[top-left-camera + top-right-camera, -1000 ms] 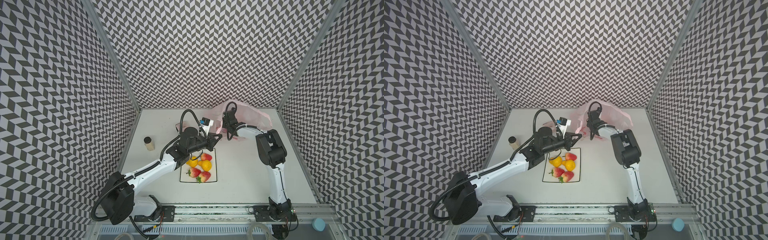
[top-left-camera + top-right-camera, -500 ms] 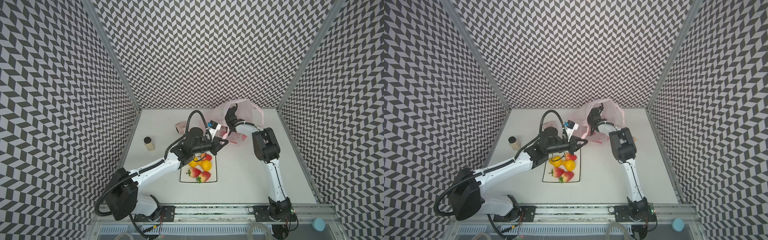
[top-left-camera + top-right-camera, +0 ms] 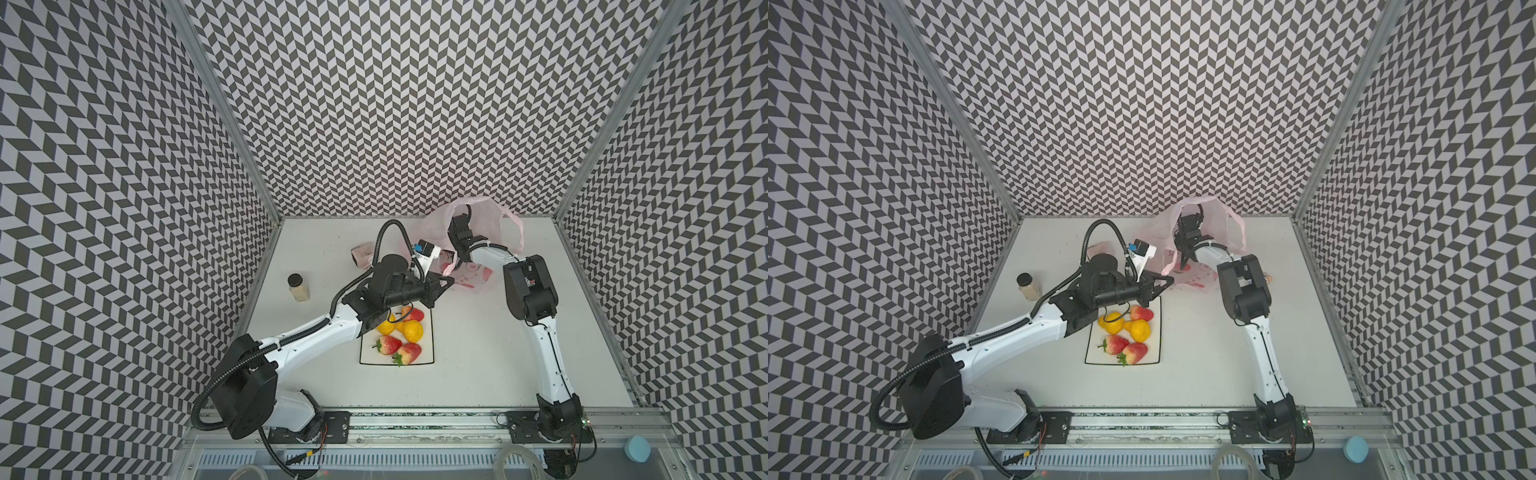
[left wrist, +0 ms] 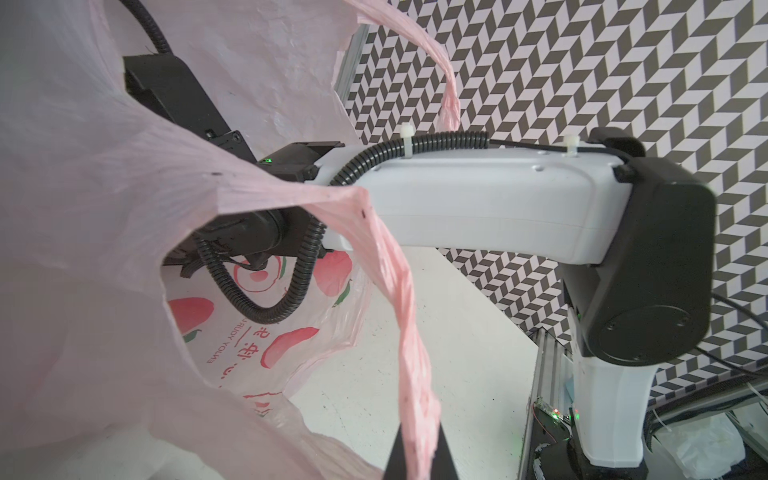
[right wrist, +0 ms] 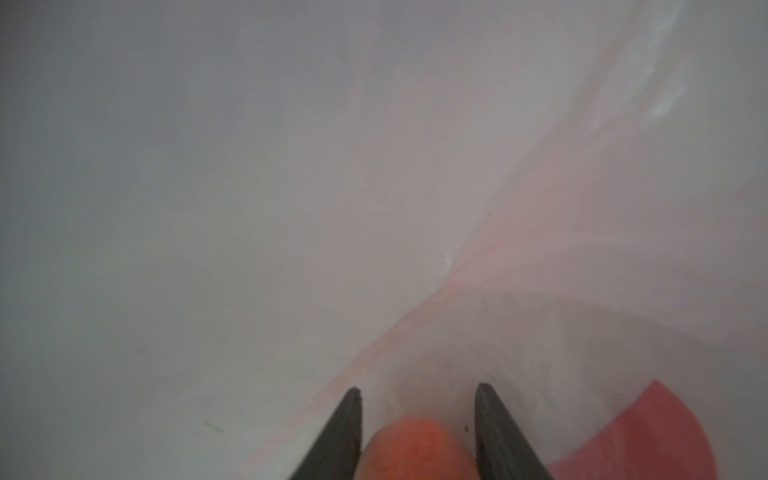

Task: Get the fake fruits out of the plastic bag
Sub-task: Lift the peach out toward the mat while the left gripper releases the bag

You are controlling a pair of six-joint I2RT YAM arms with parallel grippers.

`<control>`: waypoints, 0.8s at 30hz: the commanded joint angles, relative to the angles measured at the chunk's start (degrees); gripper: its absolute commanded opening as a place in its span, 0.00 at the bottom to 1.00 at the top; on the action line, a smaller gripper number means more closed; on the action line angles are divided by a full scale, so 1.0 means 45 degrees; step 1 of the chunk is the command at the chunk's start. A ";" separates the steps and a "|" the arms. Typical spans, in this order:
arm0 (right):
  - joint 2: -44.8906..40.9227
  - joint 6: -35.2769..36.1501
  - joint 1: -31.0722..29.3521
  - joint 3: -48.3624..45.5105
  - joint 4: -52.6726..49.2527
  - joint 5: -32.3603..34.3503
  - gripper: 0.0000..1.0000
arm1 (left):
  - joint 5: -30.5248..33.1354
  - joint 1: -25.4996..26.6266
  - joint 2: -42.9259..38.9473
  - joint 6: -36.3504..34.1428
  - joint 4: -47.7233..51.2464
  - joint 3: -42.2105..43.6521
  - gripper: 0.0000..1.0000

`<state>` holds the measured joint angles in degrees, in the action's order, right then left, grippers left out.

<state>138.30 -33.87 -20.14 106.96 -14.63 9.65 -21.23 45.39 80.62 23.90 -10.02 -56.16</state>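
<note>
Left tool (image 4: 419,446) is pressed tight together, with a twisted handle strip of the plastic bag (image 4: 104,208) pinched between its tips. That holds the bag's mouth up off the bench (image 3: 478,353).

Right tool (image 5: 417,388) is deep inside that bag, and look at that: it's pinching an orange-red fake fruit (image 5: 417,449). The two fingers (image 5: 343,436) stand partly spread, one against each side of it (how firm the squeeze is, hard to say through the haze).

Out on the bench, in both top views, the tray (image 3: 429,332) (image 3: 1152,345) carries two pears (image 3: 412,331) and three strawberries (image 3: 389,345), well apart from the bag.

Against a second ago, the left tool has swung right, closer in under the bag's mouth. The bag's right side has drawn in and now stands taller. The right arm's elbow (image 3: 528,291) has shifted left, with its tool further into the bag. The five fruits on the tray haven't budged.
</note>
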 commanded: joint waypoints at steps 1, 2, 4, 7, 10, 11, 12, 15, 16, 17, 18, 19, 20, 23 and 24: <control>-0.0097 0.0377 -0.0075 0.0093 -0.0801 0.0089 0.29 | 0.0804 0.0031 0.0092 0.0089 0.0366 -0.0353 0.00; -0.0192 0.0358 -0.0077 0.0065 -0.0781 0.0036 0.26 | 0.1008 0.0031 0.0077 0.0132 0.0408 -0.0316 0.00; -0.0403 0.0311 -0.0027 -0.0014 -0.0647 -0.0214 0.21 | 0.1417 -0.0034 0.0039 0.0276 0.0393 -0.0182 0.00; -0.0921 0.0523 0.0030 -0.0180 -0.0412 -0.0998 0.19 | 0.1925 -0.0193 -0.0018 0.0615 0.0035 0.0165 0.00; -0.1766 0.0813 0.0096 -0.0836 -0.0019 -0.1888 0.19 | 0.2293 -0.0401 0.0069 0.0876 -0.0420 0.0379 0.00; -0.2068 0.0872 0.0114 -0.1150 0.0125 -0.2183 0.19 | 0.2378 -0.0469 0.0138 0.0929 -0.0517 0.0390 0.00; -0.2444 0.1010 0.0139 -0.1577 0.0310 -0.2621 0.19 | 0.2414 -0.0529 0.0228 0.0990 -0.0613 0.0389 0.00; -0.3621 0.1403 0.0217 -0.3113 0.0966 -0.3960 0.19 | 0.2549 -0.0688 0.0477 0.0956 -0.0974 0.0321 0.00; -0.4044 0.1607 0.0228 -0.3543 0.1075 -0.4273 0.19 | 0.2547 -0.0762 0.0591 0.0941 -0.1084 0.0313 0.00; -0.4340 0.1830 0.0233 -0.3874 0.1051 -0.4412 0.19 | 0.2549 -0.0835 0.0671 0.0935 -0.1140 0.0270 0.00; -0.4713 0.2156 0.0238 -0.4208 0.0980 -0.4595 0.19 | 0.2514 -0.0913 0.0796 0.0915 -0.1191 0.0231 0.00; -0.5040 0.2566 0.0256 -0.4447 0.0831 -0.4870 0.19 | 0.2479 -0.1006 0.0908 0.0900 -0.1225 0.0193 0.00; -0.5294 0.2907 0.0274 -0.4588 0.0552 -0.5086 0.19 | 0.2410 -0.1051 0.1001 0.0880 -0.1247 0.0146 0.00; -0.6067 0.4005 0.0330 -0.5025 -0.0670 -0.5783 0.19 | 0.2302 -0.1131 0.1266 0.0826 -0.1337 0.0046 0.00; -0.6376 0.4274 0.0371 -0.5287 -0.0975 -0.6001 0.19 | 0.2247 -0.1121 0.1347 0.0831 -0.1391 0.0026 0.00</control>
<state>113.62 -20.62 -19.05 85.23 -15.86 -12.47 -11.03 40.45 85.95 27.68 -13.91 -55.02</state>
